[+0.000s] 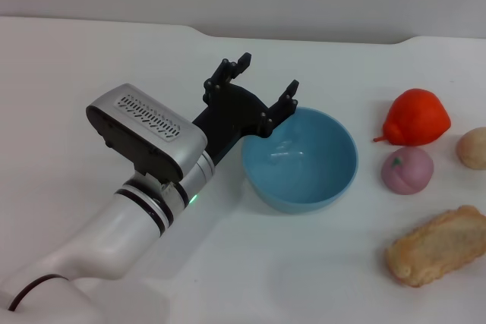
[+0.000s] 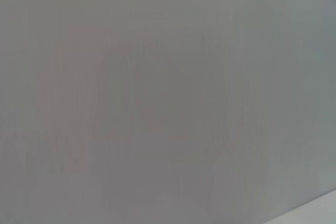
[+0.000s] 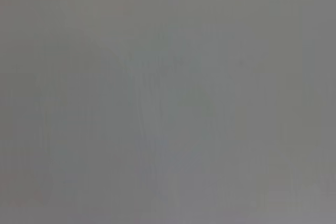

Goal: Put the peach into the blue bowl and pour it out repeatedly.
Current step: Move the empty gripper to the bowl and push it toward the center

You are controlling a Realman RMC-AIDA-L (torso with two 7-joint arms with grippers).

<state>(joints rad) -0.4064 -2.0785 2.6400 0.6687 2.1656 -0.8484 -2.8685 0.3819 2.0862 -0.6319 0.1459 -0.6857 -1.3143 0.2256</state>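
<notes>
The blue bowl point(image 1: 301, 159) sits upright and empty in the middle of the white table point(image 1: 243, 263). The pink peach point(image 1: 407, 170) rests on the table to the bowl's right, apart from it. My left gripper point(image 1: 264, 83) hovers at the bowl's far-left rim, open with nothing between its black fingers point(image 1: 287, 99); one finger is close to the rim. The right gripper is out of view. Both wrist views show only a plain grey surface, save for a white corner at the lower right of the left one.
A red-orange pear-shaped fruit point(image 1: 414, 117) lies behind the peach. A pale beige lump point(image 1: 473, 148) sits at the right edge. A long bread-like loaf point(image 1: 438, 244) lies at the front right. The table's far edge runs along the grey wall.
</notes>
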